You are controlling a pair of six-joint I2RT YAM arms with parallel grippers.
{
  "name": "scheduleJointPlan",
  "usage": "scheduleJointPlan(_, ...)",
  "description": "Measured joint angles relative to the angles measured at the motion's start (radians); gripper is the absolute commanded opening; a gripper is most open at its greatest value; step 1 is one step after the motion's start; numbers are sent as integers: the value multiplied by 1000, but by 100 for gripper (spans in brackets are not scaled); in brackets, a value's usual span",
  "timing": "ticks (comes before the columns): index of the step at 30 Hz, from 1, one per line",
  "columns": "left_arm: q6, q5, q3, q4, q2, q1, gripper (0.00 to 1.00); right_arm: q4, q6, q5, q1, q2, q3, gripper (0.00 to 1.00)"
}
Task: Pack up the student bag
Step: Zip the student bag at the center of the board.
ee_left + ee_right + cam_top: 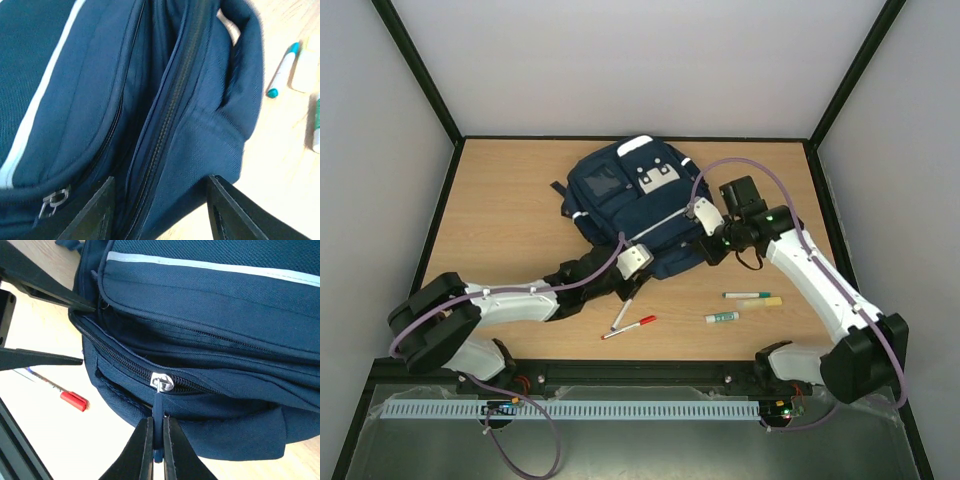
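Observation:
The navy student bag [620,195] lies flat in the middle of the table, white stripe and grey patches up. My right gripper [705,235] is at its near right edge. In the right wrist view the gripper [157,427] is shut on the blue zipper pull [158,407], which hangs from a silver slider [162,381]. The zipper left of the slider is closed. My left gripper [638,262] is at the bag's near edge. In the left wrist view it [160,200] is open, with the bag's fabric [210,140] and zipper [170,110] between its fingers.
Two pens lie near the bag's front edge, one red-capped [630,327] and one [622,312] beside it. A teal marker [747,295], a yellow highlighter [765,302] and a green glue stick [722,317] lie right of them. Black frame walls bound the table.

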Motion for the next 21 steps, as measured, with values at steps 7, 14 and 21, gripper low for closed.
scheduleJointPlan(7,31,12,72,-1,50,-38,49,-9,34,-40,8,81,-39,1)
scheduleJointPlan(14,50,27,131,20,200,-42,34,13,42,-64,9,88,-114,1)
scheduleJointPlan(21,68,26,188,23,319,-57,4,39,46,-68,-29,125,-167,1)
